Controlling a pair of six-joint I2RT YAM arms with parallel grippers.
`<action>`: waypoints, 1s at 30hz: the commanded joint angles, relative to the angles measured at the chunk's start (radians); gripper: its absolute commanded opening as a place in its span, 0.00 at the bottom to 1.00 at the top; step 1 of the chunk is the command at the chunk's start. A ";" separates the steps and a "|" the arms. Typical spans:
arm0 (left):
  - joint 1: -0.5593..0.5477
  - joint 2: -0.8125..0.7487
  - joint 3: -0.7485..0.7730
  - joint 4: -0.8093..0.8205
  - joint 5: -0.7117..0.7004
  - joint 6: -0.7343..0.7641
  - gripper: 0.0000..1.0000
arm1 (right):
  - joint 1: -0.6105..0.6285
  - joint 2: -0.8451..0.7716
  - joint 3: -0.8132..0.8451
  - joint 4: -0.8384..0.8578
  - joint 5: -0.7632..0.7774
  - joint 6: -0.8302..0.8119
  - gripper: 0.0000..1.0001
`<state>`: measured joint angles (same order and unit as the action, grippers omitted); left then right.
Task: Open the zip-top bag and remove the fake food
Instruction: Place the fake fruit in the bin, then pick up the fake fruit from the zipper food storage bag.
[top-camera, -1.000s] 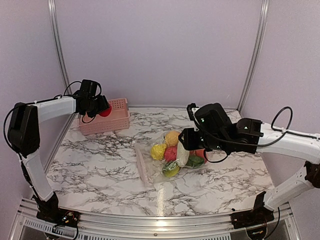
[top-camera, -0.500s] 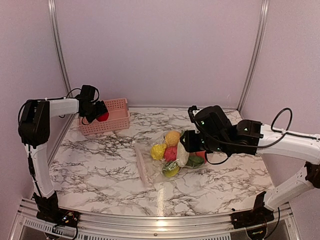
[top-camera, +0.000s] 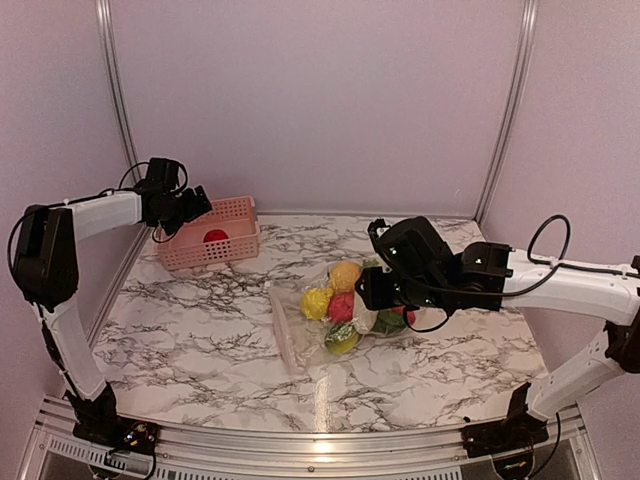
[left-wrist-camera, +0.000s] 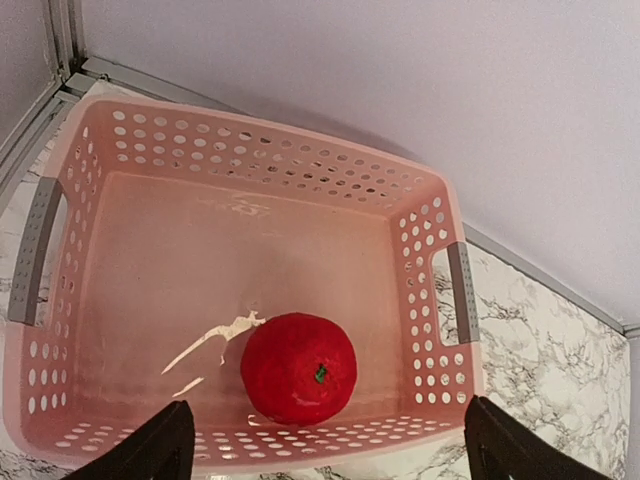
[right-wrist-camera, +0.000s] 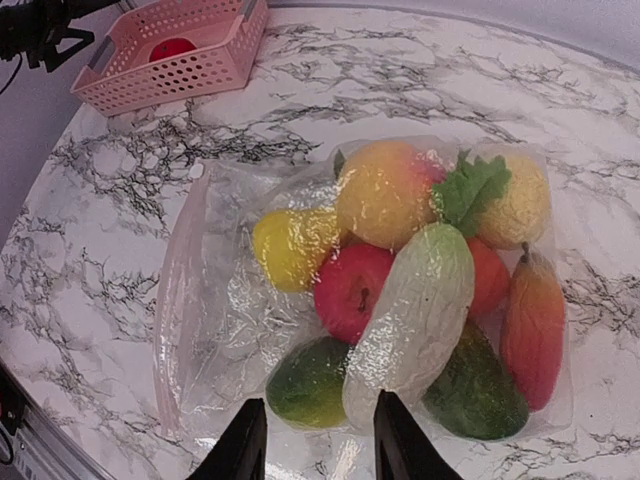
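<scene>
Unloading step, we judge: left gripper (left-wrist-camera: 330, 445) wide, empty, over red fruit (left-wrist-camera: 298, 368) in basket (left-wrist-camera: 250, 170); right gripper (right-wrist-camera: 318, 445) half-parted, empty, over zip-top bag (right-wrist-camera: 215, 330), next grasping fake food (right-wrist-camera: 410, 320).

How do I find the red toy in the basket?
Find the marble table's far left corner, where a pink basket sits. One round red toy fruit with a green stem mark lies alone inside; all the other food is packed in the clear bag.

- upper left is taken up by the pink basket (top-camera: 238, 243), with the left gripper (top-camera: 198, 204) hung above it.
- the centre is filled by the zip-top bag (top-camera: 290, 335) of fake food (top-camera: 345, 277), with the right gripper (right-wrist-camera: 318, 440) close over it.
- open table (top-camera: 200, 340) is left at lower left and lower right.
</scene>
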<state>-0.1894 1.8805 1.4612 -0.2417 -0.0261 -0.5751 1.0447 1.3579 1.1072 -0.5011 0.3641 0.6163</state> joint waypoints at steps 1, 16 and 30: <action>-0.012 -0.148 -0.143 0.020 0.022 -0.017 0.96 | 0.008 0.032 -0.008 0.030 -0.022 -0.013 0.35; -0.198 -0.592 -0.670 0.126 0.107 -0.175 0.95 | 0.015 0.149 -0.029 0.093 -0.086 -0.012 0.33; -0.541 -0.453 -0.743 0.310 0.146 -0.294 0.64 | 0.014 0.256 -0.026 0.085 -0.056 0.048 0.26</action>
<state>-0.6861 1.3766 0.7258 -0.0254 0.1081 -0.8337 1.0504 1.5932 1.0752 -0.4126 0.2810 0.6327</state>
